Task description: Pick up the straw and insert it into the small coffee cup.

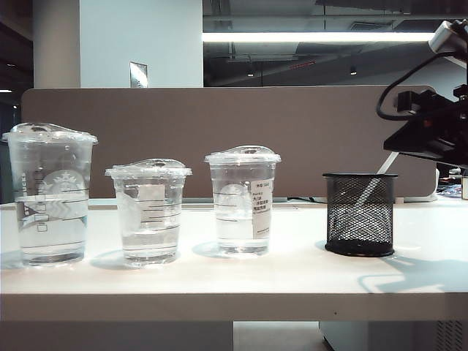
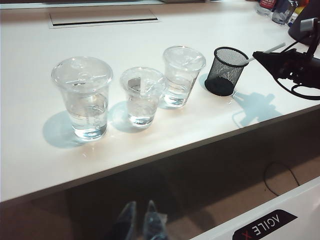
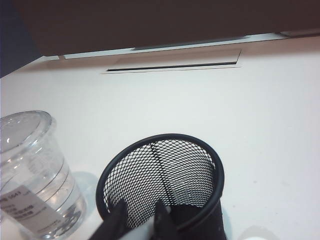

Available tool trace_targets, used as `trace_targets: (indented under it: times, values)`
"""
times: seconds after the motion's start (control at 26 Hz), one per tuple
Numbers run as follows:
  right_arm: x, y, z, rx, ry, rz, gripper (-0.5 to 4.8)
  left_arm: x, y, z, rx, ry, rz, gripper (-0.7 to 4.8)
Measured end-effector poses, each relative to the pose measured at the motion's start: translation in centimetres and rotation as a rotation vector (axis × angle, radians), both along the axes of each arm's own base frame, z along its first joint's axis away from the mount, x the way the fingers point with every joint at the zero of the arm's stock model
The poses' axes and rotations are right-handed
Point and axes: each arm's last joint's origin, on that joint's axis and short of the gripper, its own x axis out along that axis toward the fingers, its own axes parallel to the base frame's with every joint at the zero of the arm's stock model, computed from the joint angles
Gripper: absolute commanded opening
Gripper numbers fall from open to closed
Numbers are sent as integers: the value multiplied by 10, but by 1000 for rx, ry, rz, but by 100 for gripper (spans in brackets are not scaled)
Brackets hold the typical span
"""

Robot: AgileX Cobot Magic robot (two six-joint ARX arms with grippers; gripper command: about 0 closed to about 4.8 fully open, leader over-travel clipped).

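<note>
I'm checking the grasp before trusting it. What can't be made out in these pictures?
- Right gripper: right wrist view's edge cuts off the fingers, so contact with the straw is unclear.
- Straw's lower part: exterior view, blurred behind the mesh holder.
- Left gripper: left wrist view, dark against the floor; outline unclear.
- Small cup label: too small to read.

Bright overhead light, soft shadows, tabletop glare.
</note>
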Motion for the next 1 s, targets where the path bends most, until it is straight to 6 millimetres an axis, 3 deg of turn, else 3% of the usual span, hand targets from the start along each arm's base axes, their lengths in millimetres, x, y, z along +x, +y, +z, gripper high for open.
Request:
trace_targets:
  times: [0.38,0.42,0.58,0.65,0.69,0.85,0.92,1.0]
  values:
    - [12,3,15,5,-18,10,47,0,0,0,0,0,0,25]
    - [11,4,20,8,-17,38,28,0,0,0,0,0,0,25]
    - [2,4,60,-50,-87,120,21,0,0,0,0,0,0,25]
    - [-6,2,89,-141,-130,130,22,0,0,0,0,0,1,25]
    - [-11,1,115,-214,-169,136,22,0,0,0,0,0,1,25]
    - [-14,3,171,-271,-230,193,22,0,0,0,0,0,1,25]
    - [-14,18,201,-254,-312,258,22,0,0,0,0,0,1,25]
    - [-10,41,216,-237,-346,345,22,0,0,0,0,0,1,25]
